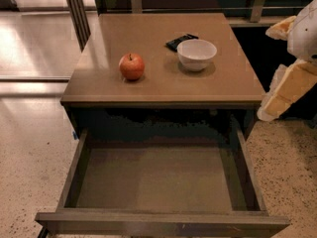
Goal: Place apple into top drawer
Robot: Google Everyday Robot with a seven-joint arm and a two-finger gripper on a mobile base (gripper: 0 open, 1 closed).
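Observation:
The apple [132, 66] is small, round and red-orange with a short dark stem. It sits on the left part of the cabinet top [148, 86], apart from the white bowl. The top drawer [158, 180] is pulled wide open below the cabinet top, and its plain bottom is bare. My gripper [289, 85] is at the right edge of the view, beside the cabinet's right side and well above its top. It is well to the right of the apple and holds nothing that I can see.
A white bowl [196, 54] stands on the cabinet top to the right of the apple, with a small dark flat object [181, 41] just behind it. Speckled floor [29, 172] lies on both sides of the drawer. A railing [77, 11] runs along the back.

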